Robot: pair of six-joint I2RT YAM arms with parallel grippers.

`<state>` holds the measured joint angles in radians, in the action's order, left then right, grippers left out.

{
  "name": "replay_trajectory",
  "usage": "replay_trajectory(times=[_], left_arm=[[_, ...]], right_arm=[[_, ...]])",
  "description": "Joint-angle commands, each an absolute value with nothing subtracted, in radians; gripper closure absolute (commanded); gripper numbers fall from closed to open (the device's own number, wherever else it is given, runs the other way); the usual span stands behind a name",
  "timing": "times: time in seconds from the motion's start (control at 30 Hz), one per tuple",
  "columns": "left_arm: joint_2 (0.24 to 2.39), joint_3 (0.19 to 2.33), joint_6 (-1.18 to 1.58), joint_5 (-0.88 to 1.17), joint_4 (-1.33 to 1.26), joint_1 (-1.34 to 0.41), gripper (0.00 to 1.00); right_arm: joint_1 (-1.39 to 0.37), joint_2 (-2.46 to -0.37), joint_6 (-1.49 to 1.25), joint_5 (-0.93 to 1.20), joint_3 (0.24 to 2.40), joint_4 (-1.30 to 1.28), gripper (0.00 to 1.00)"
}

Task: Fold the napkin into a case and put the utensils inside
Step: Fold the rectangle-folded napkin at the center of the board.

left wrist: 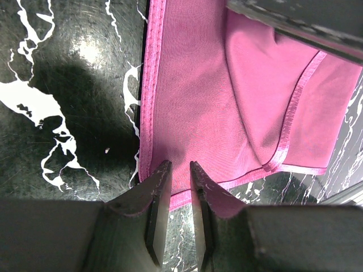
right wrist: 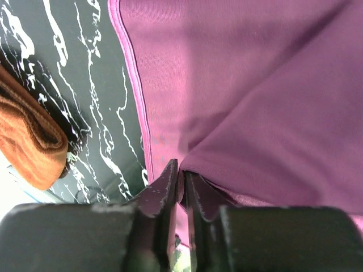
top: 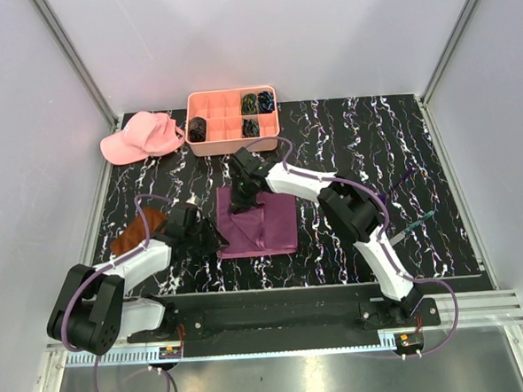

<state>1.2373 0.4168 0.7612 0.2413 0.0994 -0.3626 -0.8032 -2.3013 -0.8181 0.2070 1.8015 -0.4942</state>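
The magenta napkin (top: 265, 224) lies partly folded on the black marbled table, with a flap lifted at its far left. My right gripper (top: 242, 200) is shut on a raised fold of the napkin (right wrist: 255, 102) near its far left edge. My left gripper (top: 218, 239) is at the napkin's near left corner. In the left wrist view its fingers (left wrist: 161, 187) stand a narrow gap apart over the hem of the napkin (left wrist: 204, 102), which lies flat beneath them. The utensils (top: 419, 223) show as slim purple and teal pieces at the right, beside the right arm.
A rust-brown cloth (top: 138, 232) lies left of the napkin, under the left arm; it also shows in the right wrist view (right wrist: 31, 141). A salmon compartment tray (top: 219, 145) with dark coiled bundles (top: 257, 101) and a pink cap (top: 142, 137) stand at the back.
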Motion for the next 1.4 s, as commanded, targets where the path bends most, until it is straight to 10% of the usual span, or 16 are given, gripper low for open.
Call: replay_trajectory(times=[0.0, 0.47, 1.37], left_arm=[[1.223, 0.394, 0.749, 0.25, 0.124, -0.362, 0.74], [1.049, 0.459, 0.747, 0.308, 0.23, -0.364, 0.67], [1.083, 0.445, 0.764, 0.316, 0.222, -0.364, 0.69]], right_arm=[[-0.805, -2.326, -0.755, 0.261, 1.879, -0.482, 0.72], [-0.739, -2.024, -0.624, 0.299, 1.677, -0.554, 0.14], [-0.69, -2.045, -0.459, 0.321, 1.416, -0.365, 0.35]])
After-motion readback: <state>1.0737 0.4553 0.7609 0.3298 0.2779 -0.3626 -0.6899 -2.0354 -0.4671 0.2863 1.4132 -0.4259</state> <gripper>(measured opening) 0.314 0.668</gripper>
